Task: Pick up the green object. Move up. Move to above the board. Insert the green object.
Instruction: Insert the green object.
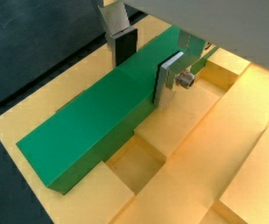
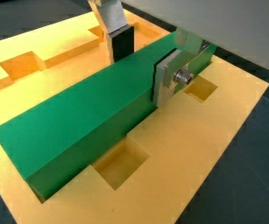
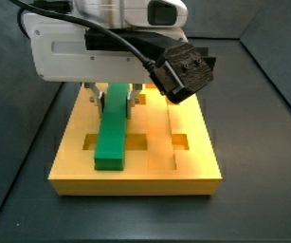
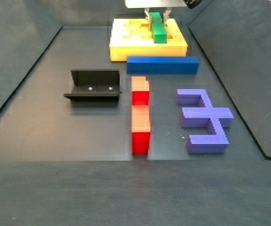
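The green object is a long flat bar lying lengthwise to one side of the middle of the orange-yellow board. It shows in both wrist views and both side views. My gripper straddles the bar near its far end, one dark pad against each long side, shut on it. The bar stands high at the board's lengthwise groove, between square recesses. In a side view the gripper hangs over the board's back half, under the white arm body.
In a side view, a blue bar lies just in front of the board. A red post, a purple piece and the dark fixture stand nearer on the grey floor.
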